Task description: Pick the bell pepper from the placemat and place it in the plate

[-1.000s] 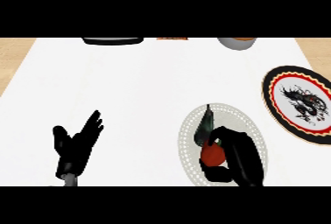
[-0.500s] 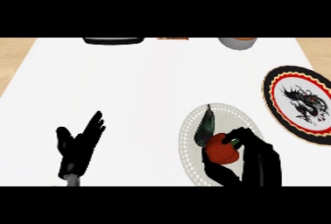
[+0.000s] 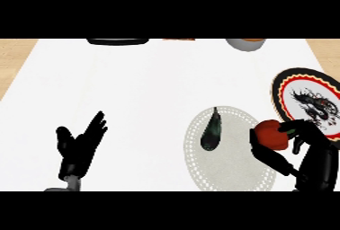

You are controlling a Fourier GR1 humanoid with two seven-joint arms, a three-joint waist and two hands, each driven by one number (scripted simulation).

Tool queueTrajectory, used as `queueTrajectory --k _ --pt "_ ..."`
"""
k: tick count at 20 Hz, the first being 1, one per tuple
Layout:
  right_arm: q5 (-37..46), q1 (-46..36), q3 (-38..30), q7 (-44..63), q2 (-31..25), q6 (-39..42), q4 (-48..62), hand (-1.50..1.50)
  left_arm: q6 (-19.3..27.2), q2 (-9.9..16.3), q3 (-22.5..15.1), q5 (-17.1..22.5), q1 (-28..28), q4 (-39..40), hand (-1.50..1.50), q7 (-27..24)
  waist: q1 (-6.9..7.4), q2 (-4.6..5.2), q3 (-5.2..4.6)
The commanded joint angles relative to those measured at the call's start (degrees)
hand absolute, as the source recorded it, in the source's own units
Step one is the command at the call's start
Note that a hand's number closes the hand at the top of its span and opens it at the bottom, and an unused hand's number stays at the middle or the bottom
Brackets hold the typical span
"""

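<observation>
Right hand (image 3: 302, 150) curled around the red bell pepper (image 3: 272, 134), carried between placemat (image 3: 229, 152) and plate (image 3: 306, 101); left hand (image 3: 79, 143) rested open.

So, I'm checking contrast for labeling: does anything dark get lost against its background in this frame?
Head view: the right robot hand stays distinct over the pale placemat and white counter; the dark eggplant reads clearly too; the red bell pepper stands out.

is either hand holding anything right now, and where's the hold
The right hand holds the red bell pepper, thumb and fingers curled round its sides. The left hand is open, holding nothing.
</observation>
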Motion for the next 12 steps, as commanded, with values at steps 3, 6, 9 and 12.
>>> queueTrajectory --k 3,6,9,12 --pt "-12.21 -10.36 -14.27 -10.74 -6.57 -4.44 16.9 1.5 -1.7 -0.23 0.83 0.45 -2.42 3.8 0.0 -1.41 0.4 0.3 0.02" --pt "-15.9 -10.4 -19.5 -16.71 -8.82 -7.36 23.05 1.5 -1.12 -0.32 0.41 0.72 1.77 -1.82 0.0 -0.43 0.65 0.09 0.03" --pt "-22.06 -19.59 -24.84 -20.26 -14.09 -4.33 33.49 1.5 -2.09 0.91 1.5 1.63 -1.33 -1.26 0.0 3.08 0.85 0.18 0.03" --pt "-27.36 -23.16 -28.28 -34.17 -14.46 -6.48 47.15 1.5 -1.21 -0.43 0.26 -0.13 -0.6 -0.41 0.0 0.51 1.23 0.35 0.11"
